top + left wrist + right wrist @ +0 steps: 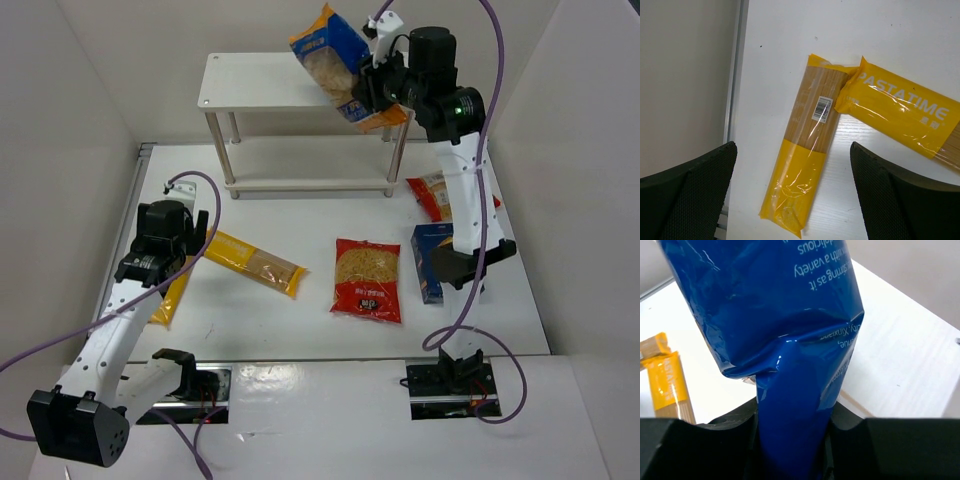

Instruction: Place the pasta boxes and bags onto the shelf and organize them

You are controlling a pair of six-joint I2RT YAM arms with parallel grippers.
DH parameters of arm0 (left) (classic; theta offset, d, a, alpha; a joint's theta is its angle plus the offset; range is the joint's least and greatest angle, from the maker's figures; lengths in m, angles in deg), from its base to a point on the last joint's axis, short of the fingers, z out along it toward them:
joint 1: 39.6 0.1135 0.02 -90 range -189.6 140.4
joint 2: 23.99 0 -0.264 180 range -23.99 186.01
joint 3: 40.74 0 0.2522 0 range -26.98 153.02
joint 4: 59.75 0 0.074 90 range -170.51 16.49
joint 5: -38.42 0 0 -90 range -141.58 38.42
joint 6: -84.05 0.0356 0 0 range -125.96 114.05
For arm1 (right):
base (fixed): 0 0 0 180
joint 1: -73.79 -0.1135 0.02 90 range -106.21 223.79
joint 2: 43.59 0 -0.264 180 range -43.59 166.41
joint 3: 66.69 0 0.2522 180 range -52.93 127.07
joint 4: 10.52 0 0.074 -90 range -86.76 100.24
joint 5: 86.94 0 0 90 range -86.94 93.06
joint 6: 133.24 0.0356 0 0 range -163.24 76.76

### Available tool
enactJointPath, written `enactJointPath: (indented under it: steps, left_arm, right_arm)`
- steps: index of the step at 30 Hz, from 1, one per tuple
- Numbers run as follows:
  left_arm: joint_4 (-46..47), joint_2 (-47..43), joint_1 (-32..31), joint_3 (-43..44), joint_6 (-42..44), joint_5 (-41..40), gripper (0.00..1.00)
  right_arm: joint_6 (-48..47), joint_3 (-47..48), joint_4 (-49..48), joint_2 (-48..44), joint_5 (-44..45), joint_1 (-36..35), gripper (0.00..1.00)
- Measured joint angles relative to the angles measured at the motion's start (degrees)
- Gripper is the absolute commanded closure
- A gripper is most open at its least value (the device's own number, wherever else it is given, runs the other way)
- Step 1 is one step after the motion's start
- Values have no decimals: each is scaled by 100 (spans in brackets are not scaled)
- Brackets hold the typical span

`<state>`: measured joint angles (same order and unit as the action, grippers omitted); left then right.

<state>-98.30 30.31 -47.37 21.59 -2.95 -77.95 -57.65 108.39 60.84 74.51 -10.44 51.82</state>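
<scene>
The left gripper (792,147) hangs spread wide, pointing down over a spaghetti packet (812,130) lying lengthwise along the desk's left edge, its far end touching a second packet (900,112); the right arm stands tall, the right gripper (792,440) pinching the blue-and-orange bag (335,60), tilted far-left, above the shelf (260,85) at its right end.

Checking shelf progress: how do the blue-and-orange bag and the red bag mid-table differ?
The blue-and-orange bag hangs tilted over the shelf's top tier, pinched in the shut right gripper; the red bag lies flat on the table, untouched. The blue-and-orange bag is creased at the pinch; the red bag looks smooth. Both show pale pasta on the front.
</scene>
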Motion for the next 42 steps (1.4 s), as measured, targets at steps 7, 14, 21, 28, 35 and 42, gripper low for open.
enactJointPath:
  steps: [7, 14, 21, 28, 35, 42]
  left_arm:
    - [2, 37, 0, 0, 0, 0, 1]
    - [0, 140, 0, -13, 7, 4, 1]
    - [4, 140, 48, -20, 17, 11, 1]
    - [4, 140, 70, -26, 109, 72, 1]
    - [0, 140, 155, -28, 142, 184, 1]
    - [0, 149, 214, -28, 155, 271, 1]
  right_arm:
    - [232, 820, 234, 487, -22, 271, 100]
    - [326, 1453, 275, 857, -20, 319, 100]
    - [343, 1620, 116, 1060, 50, 350, 100]
    - [461, 1690, -413, 1351, 129, 529, 100]
    - [804, 1690, -1115, 1648, 9, 870, 100]
    - [1010, 1687, -1344, 1759, -476, 1051, 100]
